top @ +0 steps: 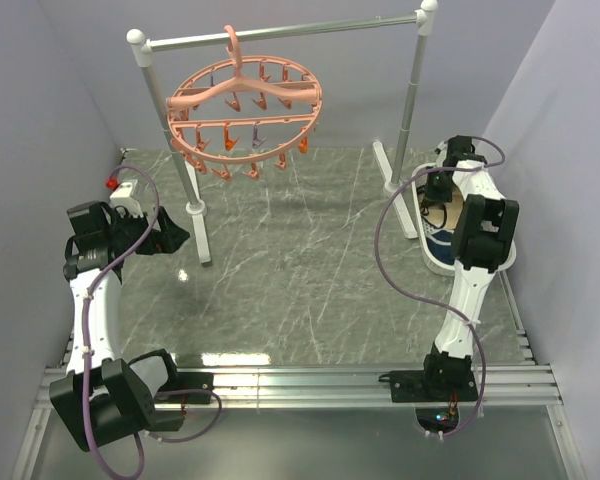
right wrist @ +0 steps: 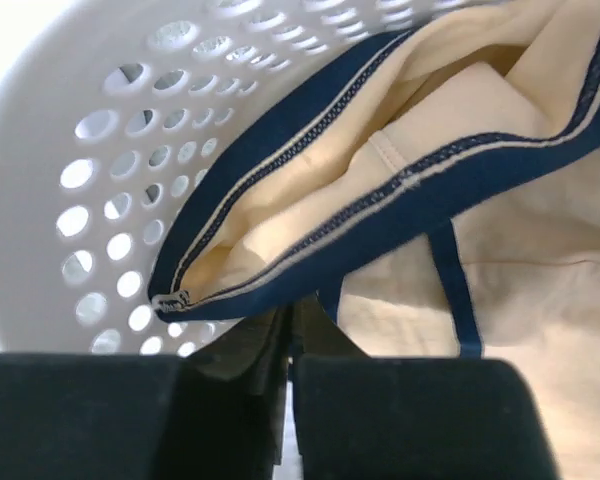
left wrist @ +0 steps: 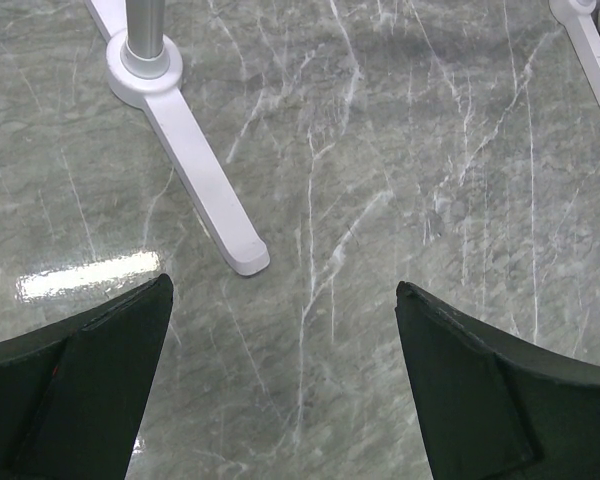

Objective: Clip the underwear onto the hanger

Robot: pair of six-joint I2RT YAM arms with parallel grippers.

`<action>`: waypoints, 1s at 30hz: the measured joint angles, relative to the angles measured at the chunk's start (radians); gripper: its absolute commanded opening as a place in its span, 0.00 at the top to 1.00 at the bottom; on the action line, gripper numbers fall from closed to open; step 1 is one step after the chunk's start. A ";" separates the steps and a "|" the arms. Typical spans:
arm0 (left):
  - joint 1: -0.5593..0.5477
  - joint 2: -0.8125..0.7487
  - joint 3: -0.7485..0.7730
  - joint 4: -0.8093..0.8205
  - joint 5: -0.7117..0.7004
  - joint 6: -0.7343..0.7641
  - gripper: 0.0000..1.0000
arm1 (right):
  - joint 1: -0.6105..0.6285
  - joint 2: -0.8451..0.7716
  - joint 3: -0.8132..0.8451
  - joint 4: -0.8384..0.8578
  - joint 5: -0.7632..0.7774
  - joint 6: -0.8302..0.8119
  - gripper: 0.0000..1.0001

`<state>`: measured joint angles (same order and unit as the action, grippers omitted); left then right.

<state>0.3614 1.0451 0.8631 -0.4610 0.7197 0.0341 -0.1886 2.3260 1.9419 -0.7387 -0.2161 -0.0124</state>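
The underwear (right wrist: 310,190) is beige with dark navy trim and lies in a white perforated basket (right wrist: 70,130). My right gripper (right wrist: 292,325) is down in that basket, its jaws closed together on the navy trim at the edge of the fabric. In the top view the right gripper (top: 442,200) is over the basket (top: 427,255) at the right, with a bit of underwear (top: 446,225) showing. The salmon-pink round hanger (top: 245,105) with many clips hangs by its hook from the rack bar at the back left. My left gripper (top: 175,238) is open and empty, well above the table (left wrist: 283,290).
The silver-and-white rack (top: 280,32) spans the back, with one white foot (left wrist: 195,170) just ahead of my left gripper and the other foot (top: 390,165) near the basket. Grey walls close in both sides. The marble tabletop (top: 300,270) lies between the arms.
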 measured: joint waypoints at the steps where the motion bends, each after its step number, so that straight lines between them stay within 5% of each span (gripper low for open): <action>1: 0.000 0.000 0.002 -0.001 0.000 0.000 0.01 | -0.002 -0.005 -0.003 0.003 0.002 0.002 1.00; 6: 0.000 0.000 0.010 -0.015 -0.001 0.005 0.01 | -0.021 -0.092 -0.096 0.000 0.005 -0.008 1.00; 16: 0.000 -0.001 0.040 -0.028 -0.002 -0.005 0.01 | -0.137 -0.599 -0.168 -0.072 -0.094 -0.068 1.00; 30: 0.000 -0.029 0.086 -0.068 0.003 -0.023 0.01 | 0.065 -0.809 -0.383 -0.154 -0.340 -0.039 1.00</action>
<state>0.3614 1.0157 0.9489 -0.5293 0.7223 0.0116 -0.1238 1.5169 1.5585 -0.8928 -0.5564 -0.0517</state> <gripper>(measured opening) 0.994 0.010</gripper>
